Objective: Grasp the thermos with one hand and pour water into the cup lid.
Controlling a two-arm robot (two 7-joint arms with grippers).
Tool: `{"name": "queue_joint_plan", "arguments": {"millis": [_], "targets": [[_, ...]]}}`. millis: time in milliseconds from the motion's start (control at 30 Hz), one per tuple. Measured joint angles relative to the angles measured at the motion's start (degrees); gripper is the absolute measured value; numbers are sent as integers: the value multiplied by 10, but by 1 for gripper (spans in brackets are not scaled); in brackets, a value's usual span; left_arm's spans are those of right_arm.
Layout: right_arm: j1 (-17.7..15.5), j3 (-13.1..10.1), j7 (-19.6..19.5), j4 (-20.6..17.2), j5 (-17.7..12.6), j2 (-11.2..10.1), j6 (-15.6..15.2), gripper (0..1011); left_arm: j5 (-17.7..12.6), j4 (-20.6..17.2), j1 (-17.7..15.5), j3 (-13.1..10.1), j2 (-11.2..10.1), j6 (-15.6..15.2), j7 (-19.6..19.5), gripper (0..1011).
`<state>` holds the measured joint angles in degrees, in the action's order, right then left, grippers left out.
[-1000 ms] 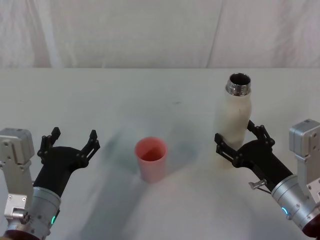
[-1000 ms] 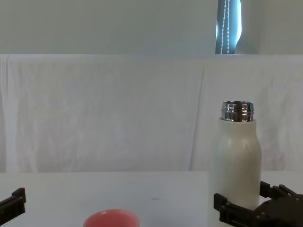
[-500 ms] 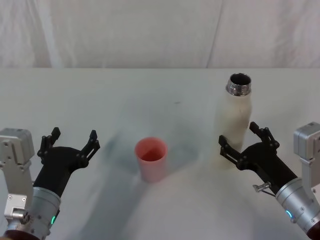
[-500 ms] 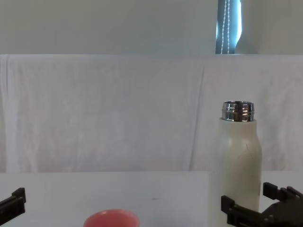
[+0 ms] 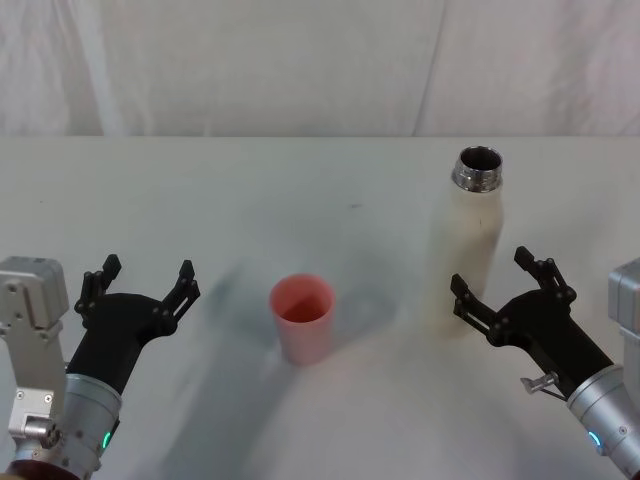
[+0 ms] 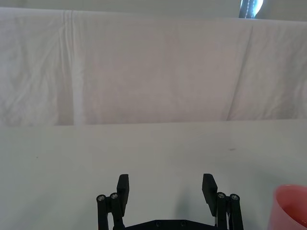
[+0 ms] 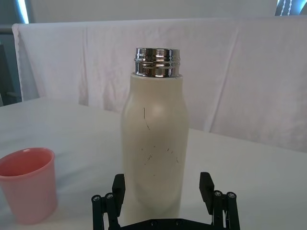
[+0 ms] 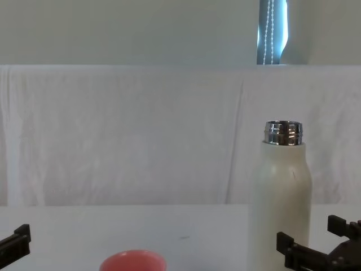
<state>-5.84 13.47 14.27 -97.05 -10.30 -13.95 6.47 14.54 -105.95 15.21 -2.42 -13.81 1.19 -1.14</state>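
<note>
From the head view you see the tall cream-white matte thermos [image 5: 467, 245] upright on the white table [image 5: 300, 180], its steel neck uncapped, your black right gripper [image 5: 504, 288] spread wide just beside it, not touching. The small pink cup lid [image 5: 302, 318] stands apart from the thermos, bare table between; beyond it your left gripper [image 5: 140, 285] hangs open. The right wrist view shows faint scratches on the thermos [image 7: 154, 148].
</note>
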Motion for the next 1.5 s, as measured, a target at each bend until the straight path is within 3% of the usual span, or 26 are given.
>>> {"name": "queue_joint_plan", "arguments": {"millis": [433, 1500], "targets": [[-22, 0, -1, -23, 7, -3, 4, 1000, 0, 0, 0, 0, 0, 0, 0, 1001], [-60, 15, -10, -48, 26, 13, 18, 1000, 0, 0, 0, 0, 0, 0, 0, 1001]]}}
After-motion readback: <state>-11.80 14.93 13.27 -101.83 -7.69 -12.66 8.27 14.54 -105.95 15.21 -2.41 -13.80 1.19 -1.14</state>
